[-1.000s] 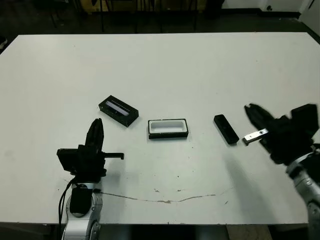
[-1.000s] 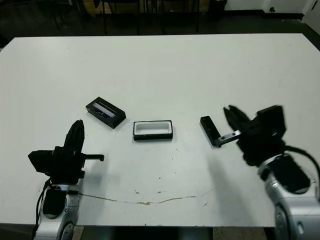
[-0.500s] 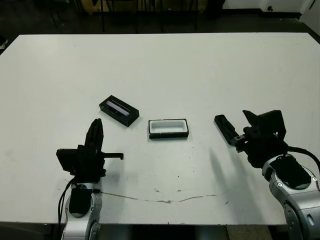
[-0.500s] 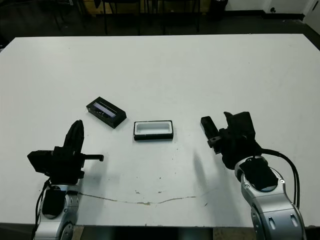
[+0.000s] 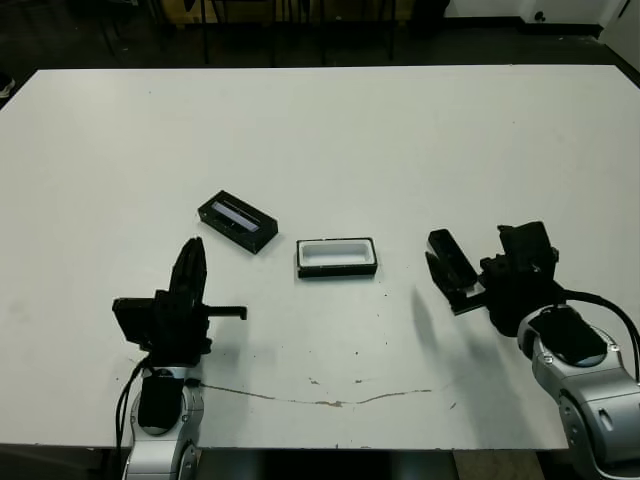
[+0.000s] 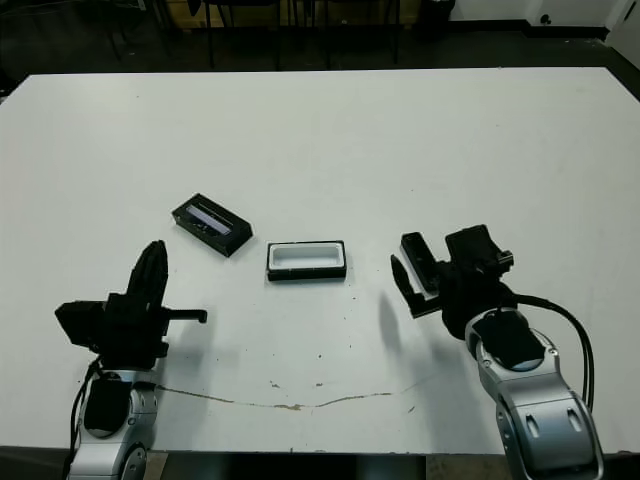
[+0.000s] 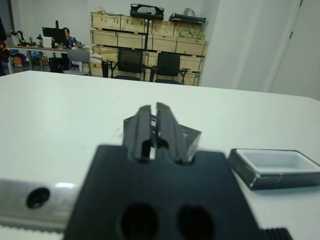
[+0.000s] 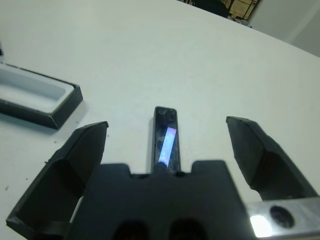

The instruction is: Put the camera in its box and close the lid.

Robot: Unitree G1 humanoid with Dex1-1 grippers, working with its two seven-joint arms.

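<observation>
Where the spread right gripper (image 8: 165,150) straddles the camera (image 8: 165,137), its near end hides (left gripper (image 7: 155,127) pinched together).

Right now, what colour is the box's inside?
White, with a black rim; the box shows it best in the right wrist view.

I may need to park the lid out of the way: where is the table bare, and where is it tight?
Bare: the whole far half of the table beyond the lid, and the near strip in front of the box between the two arms. Tight: the right gripper, open, straddles the camera; the left gripper sits near the lid.
</observation>
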